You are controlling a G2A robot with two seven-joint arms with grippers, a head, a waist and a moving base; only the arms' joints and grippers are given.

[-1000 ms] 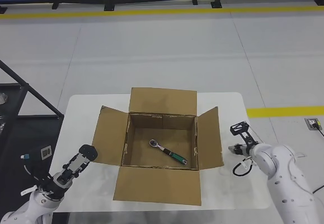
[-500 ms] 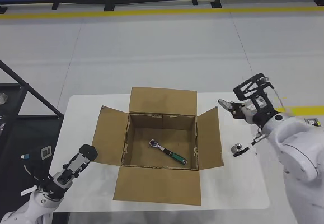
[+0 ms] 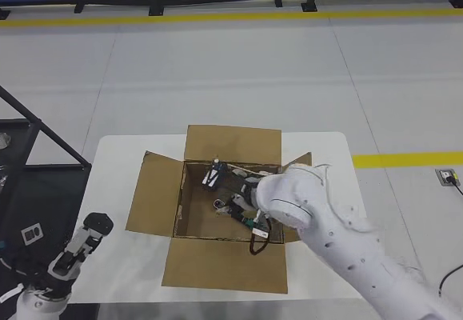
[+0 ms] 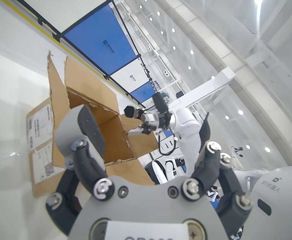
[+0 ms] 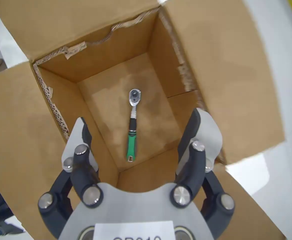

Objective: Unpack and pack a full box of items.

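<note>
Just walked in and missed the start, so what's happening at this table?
The right gripper hangs over the open cardboard box, jaws open, with a green-handled ratchet lying on the box floor below it. The left gripper is off to the box's left, near the table edge, jaws open and holding nothing.

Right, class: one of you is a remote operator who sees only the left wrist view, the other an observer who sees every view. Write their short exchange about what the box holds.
Operator: I see only part of the box's inside walls. Is anything in it?
Observer: Yes, one wrench lies flat on its floor.
Operator: Does the right gripper hold it?
Observer: No. Its fingers are open, above the wrench and clear of it.
</note>
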